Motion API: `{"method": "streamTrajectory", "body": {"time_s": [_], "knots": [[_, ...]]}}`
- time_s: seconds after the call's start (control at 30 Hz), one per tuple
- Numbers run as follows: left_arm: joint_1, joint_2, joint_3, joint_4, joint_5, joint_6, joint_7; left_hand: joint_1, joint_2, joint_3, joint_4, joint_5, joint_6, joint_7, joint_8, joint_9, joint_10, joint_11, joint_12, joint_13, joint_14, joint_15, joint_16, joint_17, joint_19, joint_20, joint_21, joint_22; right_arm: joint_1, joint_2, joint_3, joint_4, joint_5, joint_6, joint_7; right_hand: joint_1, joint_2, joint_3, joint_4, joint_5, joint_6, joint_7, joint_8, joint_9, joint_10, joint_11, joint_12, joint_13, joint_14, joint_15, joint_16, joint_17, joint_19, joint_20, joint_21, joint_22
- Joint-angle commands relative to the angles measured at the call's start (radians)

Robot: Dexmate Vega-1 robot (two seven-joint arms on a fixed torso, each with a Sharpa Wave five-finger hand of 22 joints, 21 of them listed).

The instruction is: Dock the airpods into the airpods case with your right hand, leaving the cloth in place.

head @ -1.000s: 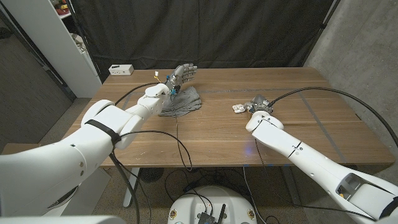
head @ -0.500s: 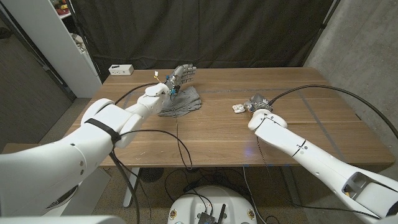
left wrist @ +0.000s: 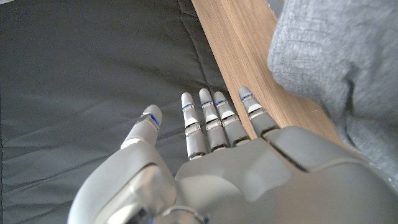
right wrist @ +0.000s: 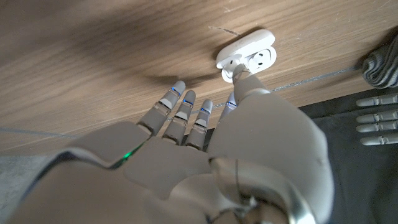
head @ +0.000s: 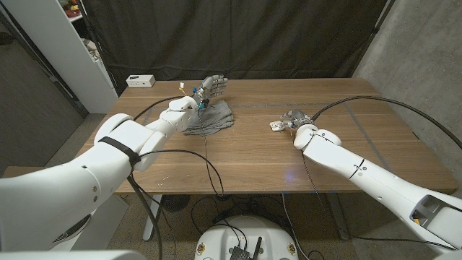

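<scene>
The white airpods case [head: 276,126] lies open on the wooden table [head: 245,155], right of centre. In the right wrist view the case [right wrist: 247,55] shows its sockets, and whether an airpod sits inside is unclear. My right hand [head: 294,118] is just to the right of the case with its fingers [right wrist: 180,106] spread, and the thumb tip touches the case's near edge. The grey cloth [head: 210,119] lies crumpled at the far left-centre. My left hand [head: 213,85] hovers over the cloth's far side, fingers [left wrist: 211,118] straight and apart, holding nothing.
A small white box [head: 141,81] stands at the table's far left corner. A white cabinet [head: 50,50] rises left of the table, with a dark curtain behind. The cloth [right wrist: 382,65] and my left hand's fingers [right wrist: 376,118] also appear in the right wrist view.
My right hand has crept left and slightly away from me, opening beside the case. The left hand and the cloth have stayed put.
</scene>
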Motion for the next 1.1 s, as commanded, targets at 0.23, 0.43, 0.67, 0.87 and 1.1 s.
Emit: {"method": "streamTrajectory", "body": {"time_s": [0.23, 0.43, 0.67, 0.87, 1.1], "knots": [[0.005, -0.006, 0.002, -0.002, 0.002, -0.023, 0.001, -0.007, 0.002, 0.007, -0.003, 0.008, 0.005, -0.004, -0.002, 0.002, 0.007, 0.001, -0.002, 0.001, -0.003, 0.0, 0.002, 0.001, -0.004, -0.001, 0.007, 0.003, 0.038, -0.041, -0.033, 0.03, -0.038, 0.046, 0.101, 0.033, 0.016, 0.02, 0.003, 0.01, 0.004, -0.006, 0.011, 0.003, -0.016, -0.007, -0.001, 0.004, -0.018, -0.135, -0.005, 0.008, -0.011, -0.004, -0.001, 0.001], [0.005, -0.008, 0.004, -0.003, 0.003, -0.032, 0.0, -0.008, 0.001, 0.006, -0.003, 0.008, 0.006, -0.004, -0.002, 0.002, 0.007, 0.003, -0.002, 0.001, -0.003, 0.002, 0.001, 0.001, -0.005, -0.001, 0.007, 0.003, 0.035, -0.061, -0.028, 0.015, -0.042, 0.048, 0.125, 0.045, 0.025, 0.028, 0.006, 0.014, 0.011, -0.006, 0.016, 0.003, -0.024, -0.019, 0.0, 0.005, -0.027, -0.137, -0.006, 0.011, -0.015, -0.004, -0.001, 0.0], [0.009, -0.009, 0.004, -0.005, 0.001, -0.055, -0.008, -0.008, 0.001, 0.007, -0.003, 0.008, 0.006, -0.004, -0.002, 0.002, 0.008, 0.002, -0.002, 0.002, -0.003, 0.001, 0.002, 0.001, -0.005, -0.002, 0.006, 0.003, 0.014, -0.067, -0.012, 0.017, -0.057, 0.085, 0.107, 0.012, 0.04, 0.018, 0.038, 0.013, 0.03, -0.006, 0.022, 0.003, -0.013, -0.021, 0.011, 0.006, -0.026, -0.139, 0.006, 0.024, -0.014, -0.008, 0.003, 0.001], [0.019, -0.008, 0.001, -0.008, -0.003, -0.084, -0.019, -0.009, 0.001, 0.007, -0.003, 0.008, 0.006, -0.002, -0.002, 0.002, 0.006, 0.003, -0.002, 0.002, -0.003, 0.0, 0.002, 0.001, -0.005, -0.002, 0.007, 0.003, -0.013, -0.058, 0.003, 0.036, -0.078, 0.15, 0.071, -0.011, 0.048, 0.013, 0.052, 0.01, 0.092, -0.006, 0.04, 0.006, 0.026, -0.043, 0.03, 0.005, 0.01, -0.158, 0.036, 0.04, 0.015, -0.031, 0.017, 0.001], [0.032, -0.005, 0.0, -0.016, -0.007, -0.115, -0.032, -0.009, 0.0, 0.007, -0.003, 0.008, 0.005, -0.005, -0.002, 0.002, 0.006, 0.004, -0.003, 0.002, -0.004, 0.0, 0.001, 0.001, -0.005, -0.001, 0.006, 0.003, -0.044, -0.041, 0.018, 0.074, -0.1, 0.219, 0.037, -0.004, 0.052, 0.02, 0.048, 0.015, 0.151, -0.006, 0.049, 0.009, 0.074, -0.063, 0.049, 0.008, 0.049, -0.175, 0.068, 0.056, 0.037, -0.05, 0.026, 0.003]]}}
